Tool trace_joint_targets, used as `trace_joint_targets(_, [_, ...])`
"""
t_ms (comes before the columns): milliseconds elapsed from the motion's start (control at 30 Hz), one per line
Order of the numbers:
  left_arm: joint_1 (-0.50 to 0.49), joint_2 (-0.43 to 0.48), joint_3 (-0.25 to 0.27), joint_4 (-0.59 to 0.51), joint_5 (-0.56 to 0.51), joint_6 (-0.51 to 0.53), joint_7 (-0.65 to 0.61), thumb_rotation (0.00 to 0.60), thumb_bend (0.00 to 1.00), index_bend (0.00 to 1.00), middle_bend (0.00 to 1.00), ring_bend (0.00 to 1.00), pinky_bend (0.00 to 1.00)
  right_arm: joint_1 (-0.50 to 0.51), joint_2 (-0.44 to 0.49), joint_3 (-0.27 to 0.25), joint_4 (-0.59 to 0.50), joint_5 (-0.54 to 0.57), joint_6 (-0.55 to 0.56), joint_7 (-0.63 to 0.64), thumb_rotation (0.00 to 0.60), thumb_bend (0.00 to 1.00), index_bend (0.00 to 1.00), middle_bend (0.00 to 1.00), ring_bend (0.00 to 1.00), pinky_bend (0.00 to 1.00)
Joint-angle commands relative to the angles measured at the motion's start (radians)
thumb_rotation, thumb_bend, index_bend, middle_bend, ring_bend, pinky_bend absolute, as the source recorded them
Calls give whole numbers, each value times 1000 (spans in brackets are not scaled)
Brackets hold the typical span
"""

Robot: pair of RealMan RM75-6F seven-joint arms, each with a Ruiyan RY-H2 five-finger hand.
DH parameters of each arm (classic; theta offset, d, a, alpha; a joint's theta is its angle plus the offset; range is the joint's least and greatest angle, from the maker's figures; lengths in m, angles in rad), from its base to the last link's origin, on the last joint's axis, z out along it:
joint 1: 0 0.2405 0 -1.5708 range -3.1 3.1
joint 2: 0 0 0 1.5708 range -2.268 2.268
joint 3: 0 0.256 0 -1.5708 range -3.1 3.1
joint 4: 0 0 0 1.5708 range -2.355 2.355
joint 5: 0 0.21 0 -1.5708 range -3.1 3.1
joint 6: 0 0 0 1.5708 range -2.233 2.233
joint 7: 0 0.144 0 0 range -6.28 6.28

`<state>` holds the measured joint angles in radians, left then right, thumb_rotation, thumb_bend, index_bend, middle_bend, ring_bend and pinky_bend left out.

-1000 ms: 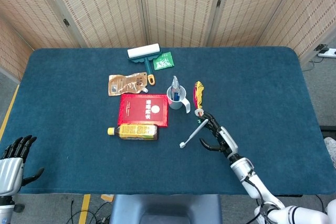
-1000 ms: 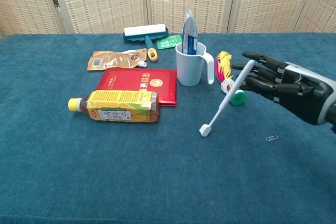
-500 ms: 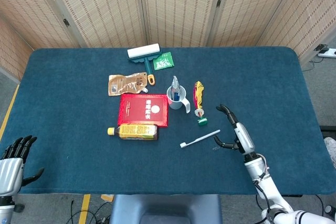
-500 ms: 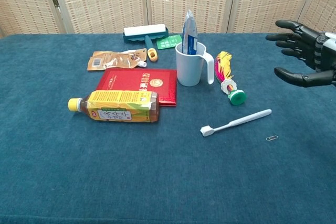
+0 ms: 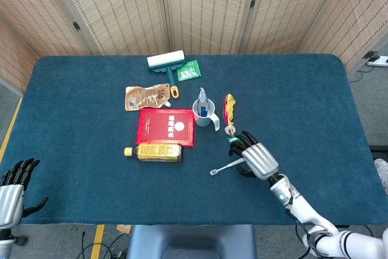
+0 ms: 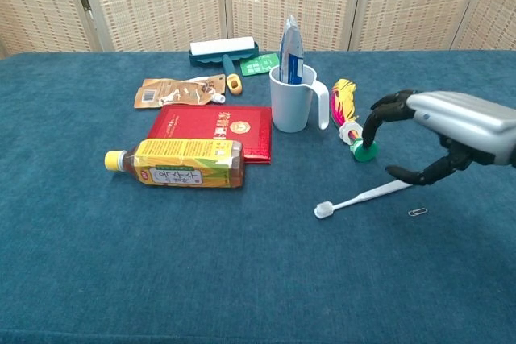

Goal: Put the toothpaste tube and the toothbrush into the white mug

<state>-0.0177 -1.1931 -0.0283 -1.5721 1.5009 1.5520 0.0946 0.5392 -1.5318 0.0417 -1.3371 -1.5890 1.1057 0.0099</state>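
Note:
The white mug stands mid-table with the toothpaste tube upright inside it. The white toothbrush lies flat on the blue cloth, in front of the mug and to its right, with its head pointing left. My right hand arches over the handle end, palm down and fingers curled apart. Its thumb is at the handle tip, and nothing is lifted. My left hand hangs off the table's near left corner, fingers spread and holding nothing.
A multicoloured item with a green cap lies just beyond my right hand. A red booklet and a lying drink bottle are left of the mug. A pouch, a lint roller and a green packet sit behind. A paper clip lies near the toothbrush.
A second ago my right hand let go of the tilted toothbrush, which dropped flat. The hand lifted off to the right, then turned palm down and came back over the handle. The brush shifted slightly.

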Motion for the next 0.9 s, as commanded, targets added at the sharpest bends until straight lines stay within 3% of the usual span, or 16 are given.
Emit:
trace_joint_targets(33, [4, 1, 1, 4, -3, 2, -5, 600, 243, 154, 151, 122, 199, 39, -40, -10, 28, 7, -60, -80, 600, 301, 423, 302, 132, 96])
trace_joint_targets(567, [14, -6, 3, 28, -8, 5, -28, 600, 243, 154, 152, 122, 199, 72, -119, -40, 167, -18, -81, -180, 600, 317, 450, 302, 132, 96])
trace_joint_targets(767, [11, -12, 1, 33, -6, 2, -30, 600, 243, 154, 152, 122, 199, 67, -139, -47, 202, -26, -61, -201, 600, 222, 450, 296, 132, 96])
trace_joint_targets(900, [11, -12, 1, 36, -7, 2, -31, 600, 243, 154, 151, 122, 199, 66, -151, -44, 217, -20, -57, -204, 600, 219, 449, 291, 132, 96])
